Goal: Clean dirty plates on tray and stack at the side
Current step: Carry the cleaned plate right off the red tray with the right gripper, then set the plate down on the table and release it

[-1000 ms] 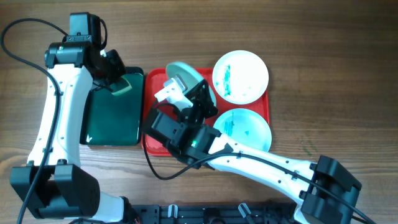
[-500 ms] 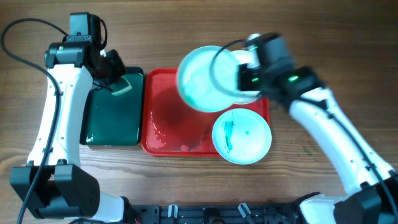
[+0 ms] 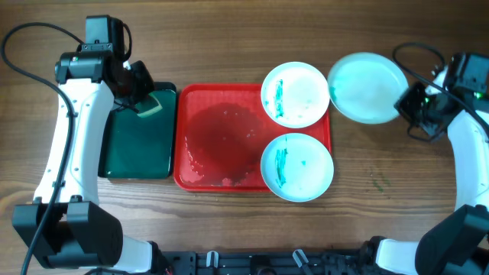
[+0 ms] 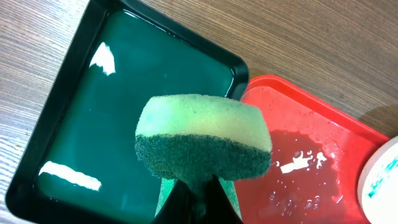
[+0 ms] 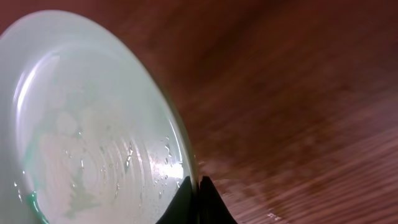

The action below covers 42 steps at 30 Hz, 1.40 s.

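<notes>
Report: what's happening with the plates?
Left end effector shut on sponge. Right end effector shut on pale plate, beside tray. Two smeared plates on tray. Nothing blocking.

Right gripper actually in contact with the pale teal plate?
Touching. Right wrist view: the right gripper is shut on the rim of the pale teal plate, edge pinched between both fingertips.

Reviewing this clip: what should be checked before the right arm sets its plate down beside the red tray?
1. Right end effector shut on pale teal-tinted round plate's rim: ok.
2. That plate free of smears: cannot tell; faint teal film shows.
3. Wooden table beneath it bare: ok.
4. Left end effector shut on green sponge above dark green rectangular tray: ok.
5. Two white round plates on red rectangular plastic tray cleaned: not ok, teal smears.
</notes>
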Motion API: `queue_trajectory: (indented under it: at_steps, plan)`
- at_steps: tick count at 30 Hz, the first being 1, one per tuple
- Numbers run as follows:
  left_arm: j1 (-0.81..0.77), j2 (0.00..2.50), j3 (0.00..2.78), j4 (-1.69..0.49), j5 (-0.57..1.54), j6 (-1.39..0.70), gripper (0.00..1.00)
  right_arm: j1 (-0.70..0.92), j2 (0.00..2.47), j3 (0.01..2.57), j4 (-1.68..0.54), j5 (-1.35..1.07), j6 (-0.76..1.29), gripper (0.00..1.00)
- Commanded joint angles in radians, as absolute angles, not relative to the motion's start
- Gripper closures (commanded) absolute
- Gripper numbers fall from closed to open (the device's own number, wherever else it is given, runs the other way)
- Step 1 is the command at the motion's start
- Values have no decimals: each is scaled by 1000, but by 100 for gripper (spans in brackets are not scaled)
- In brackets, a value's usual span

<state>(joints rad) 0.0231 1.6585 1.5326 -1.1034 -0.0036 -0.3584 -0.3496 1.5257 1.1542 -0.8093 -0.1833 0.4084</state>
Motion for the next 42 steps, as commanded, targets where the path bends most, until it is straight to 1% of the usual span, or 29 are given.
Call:
queue_trajectory:
  at_steps: [1,7,13,14,15,16,17,23,27,30,34,35,39,42]
  plan:
    - [30,1667,1536,-1100,-20,-368,96,-381,1523,1066,-735,-90,428,96]
    - [30,1667,1536,-1098,-20,-368,96,-384,1560,887,-508,-36,426,96]
    - [30,1667,1536,-1096,-20,-368,96,-384,1599,821,-442,38,429,96]
    - [30,1667,1536,-1095,-20,-368,96,-384,1601,818,-442,37,429,85]
    - [30,1667,1536,-1093,-20,-368,96,-384,1600,818,-450,21,416,53]
    - [30,1667,1536,-1092,-20,-368,96,-384,1598,823,-464,-2,403,47]
    - [30,1667,1536,-1090,-20,-368,96,-384,1596,836,-488,-36,385,44]
    - [30,1667,1536,-1089,-20,-368,96,-379,1513,1009,-809,-288,262,44]
    - [30,1667,1536,-1089,-20,-368,96,-330,1455,1021,-931,-393,193,46]
    - [30,1667,1536,-1089,-20,-368,96,-261,1458,1000,-1001,-402,156,47]
    - [30,1667,1536,-1089,-20,-368,96,-139,1460,899,-987,-402,160,53]
    - [30,1667,1536,-1089,-20,-368,96,-102,1464,860,-950,-402,160,56]
    - [30,1667,1536,-1089,-20,-368,96,-19,1466,762,-842,-402,184,60]
    - [30,1667,1536,-1089,-20,-368,96,36,1466,731,-803,-402,184,64]
